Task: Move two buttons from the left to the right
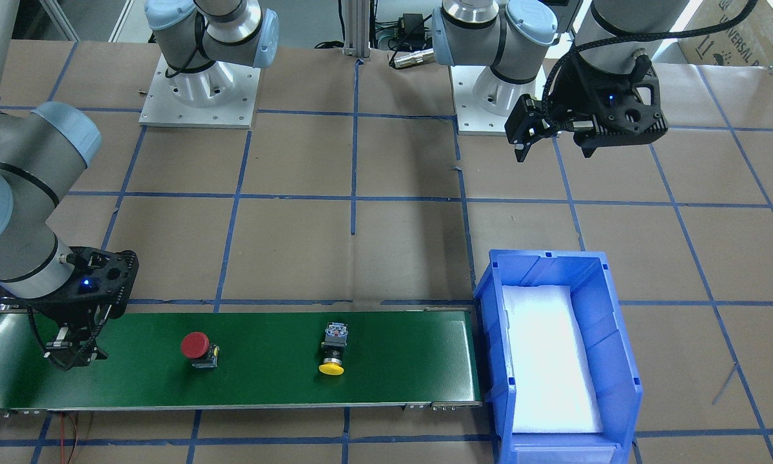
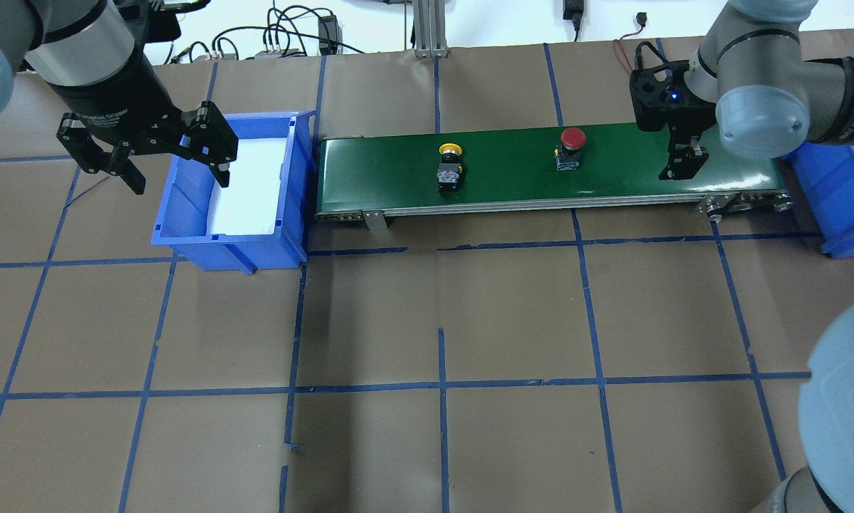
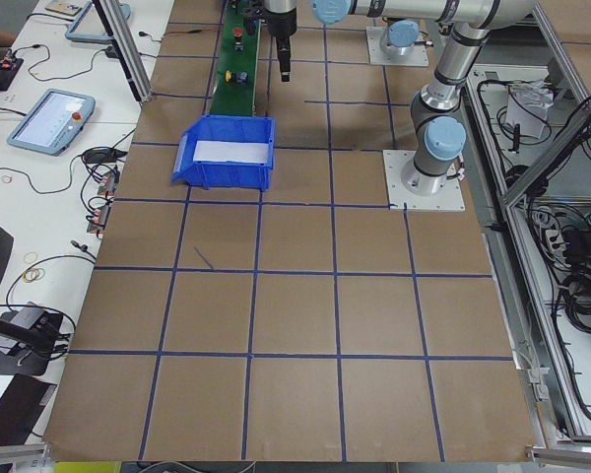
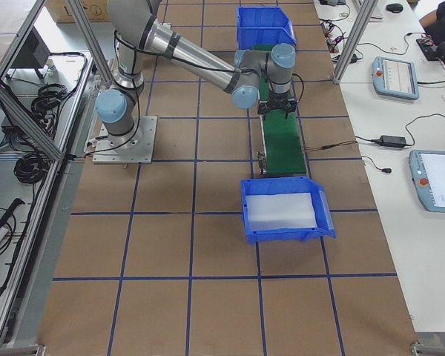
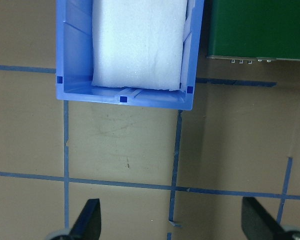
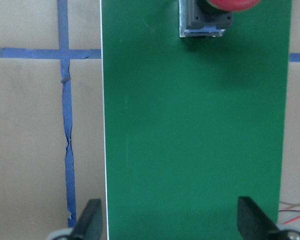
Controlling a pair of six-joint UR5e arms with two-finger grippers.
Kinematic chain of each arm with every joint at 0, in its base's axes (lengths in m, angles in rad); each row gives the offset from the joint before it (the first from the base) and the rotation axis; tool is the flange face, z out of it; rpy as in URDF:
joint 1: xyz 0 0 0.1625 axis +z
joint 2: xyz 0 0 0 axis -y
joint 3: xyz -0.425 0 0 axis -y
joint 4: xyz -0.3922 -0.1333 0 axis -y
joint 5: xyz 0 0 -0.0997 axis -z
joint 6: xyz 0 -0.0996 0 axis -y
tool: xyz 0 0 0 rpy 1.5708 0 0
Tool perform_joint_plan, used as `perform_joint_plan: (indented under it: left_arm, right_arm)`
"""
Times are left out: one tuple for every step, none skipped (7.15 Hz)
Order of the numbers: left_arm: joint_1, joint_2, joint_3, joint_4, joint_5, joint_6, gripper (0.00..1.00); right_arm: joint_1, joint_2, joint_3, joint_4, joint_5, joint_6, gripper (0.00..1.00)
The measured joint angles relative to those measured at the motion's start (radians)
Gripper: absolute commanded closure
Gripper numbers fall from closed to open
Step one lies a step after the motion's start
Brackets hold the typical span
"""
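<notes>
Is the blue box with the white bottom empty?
Yes, just white padding lines the blue box. The red button and yellow button lie on the belt.

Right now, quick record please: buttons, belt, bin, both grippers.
right gripper: open, empty, over one end of the belt
left gripper: open, empty, over bare table near the bin
red button: on the belt, nearer the right gripper
yellow button: on the belt, nearer the bin
bin: blue, at the belt's other end, foam pad inside, no buttons

Left claw [image 2: 181, 179] agape; right claw [image 2: 683, 165] likewise
</notes>
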Motion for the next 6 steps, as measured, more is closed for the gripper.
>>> perform_joint_plan:
  left_arm:
    - [0.000,0.000,0.000,0.000,0.000,0.000,0.00]
    - [0.000,0.000,-0.001,0.000,0.001,0.000,0.00]
    - [0.000,0.000,-0.001,0.000,0.001,0.000,0.00]
    - [0.000,0.000,-0.001,0.000,0.002,0.000,0.00]
    - [-0.001,0.000,-0.001,0.000,0.002,0.000,0.00]
    - [0.000,0.000,-0.002,0.000,0.002,0.000,0.00]
  right_arm:
    - [-0.007,0.005,0.000,0.001,0.029,0.006,0.05]
    - [-0.025,0.011,0.000,0.002,0.058,0.008,0.05]
    - [-0.043,0.016,-0.002,0.003,0.083,0.007,0.06]
    - [-0.058,0.024,-0.007,0.004,0.099,0.005,0.07]
    - [-0.074,0.036,-0.010,0.004,0.107,-0.001,0.07]
    - [-0.092,0.045,-0.008,0.003,0.110,-0.015,0.07]
